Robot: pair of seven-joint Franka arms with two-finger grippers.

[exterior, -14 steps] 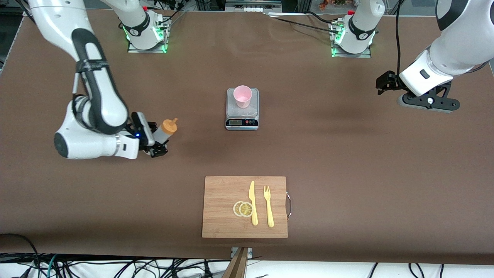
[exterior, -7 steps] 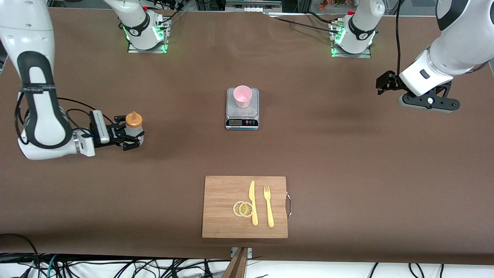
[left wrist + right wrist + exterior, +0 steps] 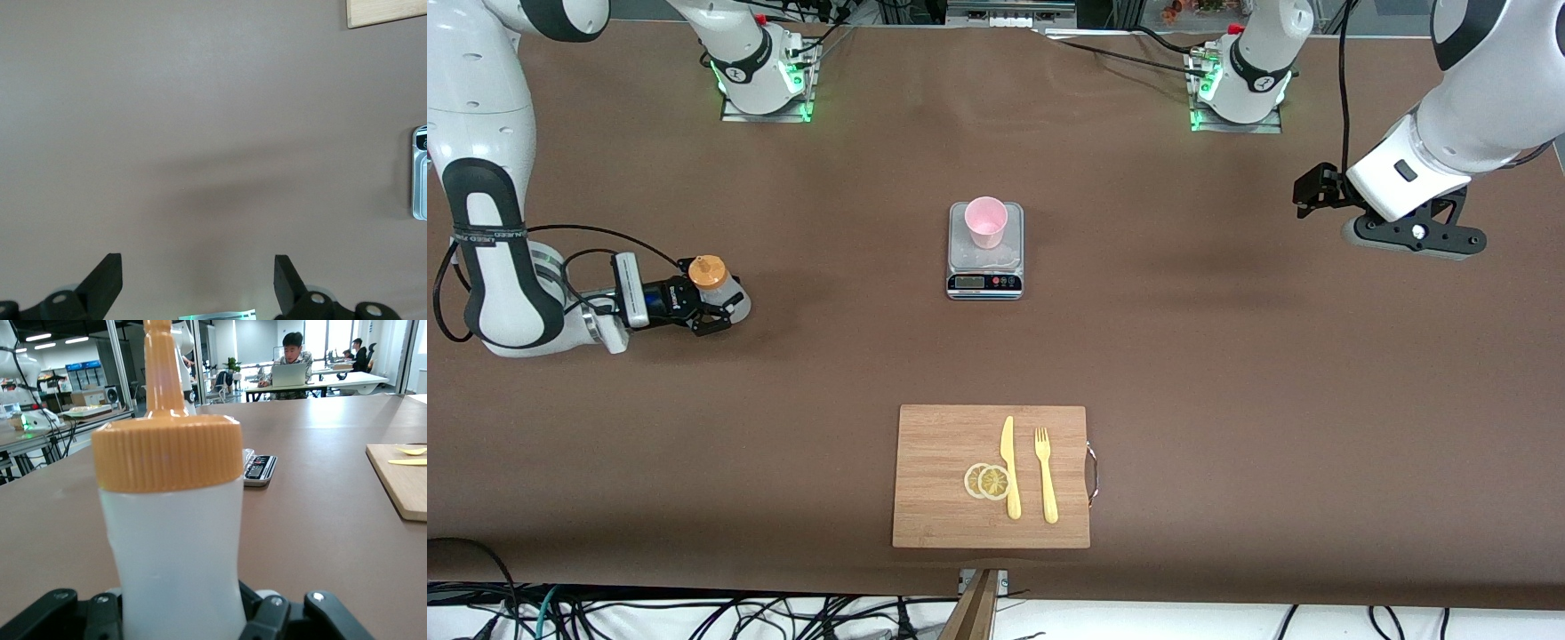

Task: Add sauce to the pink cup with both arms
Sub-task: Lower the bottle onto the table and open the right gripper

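Observation:
My right gripper (image 3: 713, 302) is shut on the sauce (image 3: 716, 283), a whitish squeeze bottle with an orange nozzle cap, held upright low over the table toward the right arm's end. In the right wrist view the sauce (image 3: 173, 540) fills the middle, and the jaws (image 3: 177, 613) pinch its body from both sides. The pink cup (image 3: 986, 220) stands on a kitchen scale (image 3: 984, 267) at the table's middle, well apart from the bottle. My left gripper (image 3: 1305, 197) waits open and empty over the left arm's end of the table; its fingers (image 3: 107, 280) stand wide above bare table.
A wooden cutting board (image 3: 943, 444) lies nearer to the front camera than the scale, carrying a yellow knife (image 3: 1009, 467), a yellow fork (image 3: 1045, 476) and two lemon slices (image 3: 987, 481). The scale's edge (image 3: 419, 173) shows in the left wrist view.
The right arm has carried the sauce away from the scale toward its own end of the table and turned it from tilted to upright. The left arm has not moved.

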